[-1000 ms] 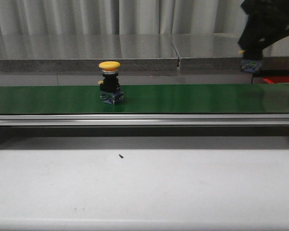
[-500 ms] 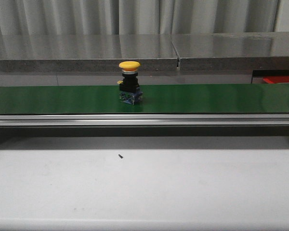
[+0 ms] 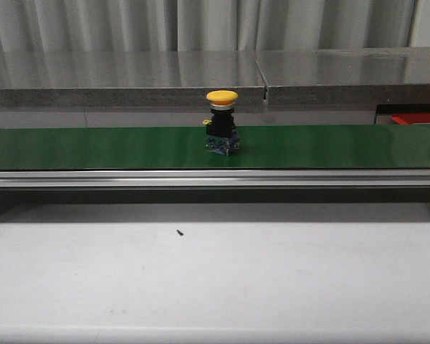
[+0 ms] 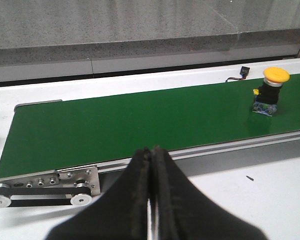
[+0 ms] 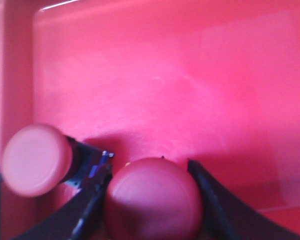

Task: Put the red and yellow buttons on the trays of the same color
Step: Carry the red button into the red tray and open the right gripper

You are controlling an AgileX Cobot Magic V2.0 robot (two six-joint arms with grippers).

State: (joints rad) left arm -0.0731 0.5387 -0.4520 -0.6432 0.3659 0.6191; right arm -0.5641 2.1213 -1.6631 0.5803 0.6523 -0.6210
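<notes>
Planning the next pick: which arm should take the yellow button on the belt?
Left, probably. Its gripper is shut and empty, looking along the belt with the yellow button in view. The right gripper is over the red tray with a red button between its fingers.

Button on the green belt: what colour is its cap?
Yellow cap over a black body; clearest in the front view.
</notes>
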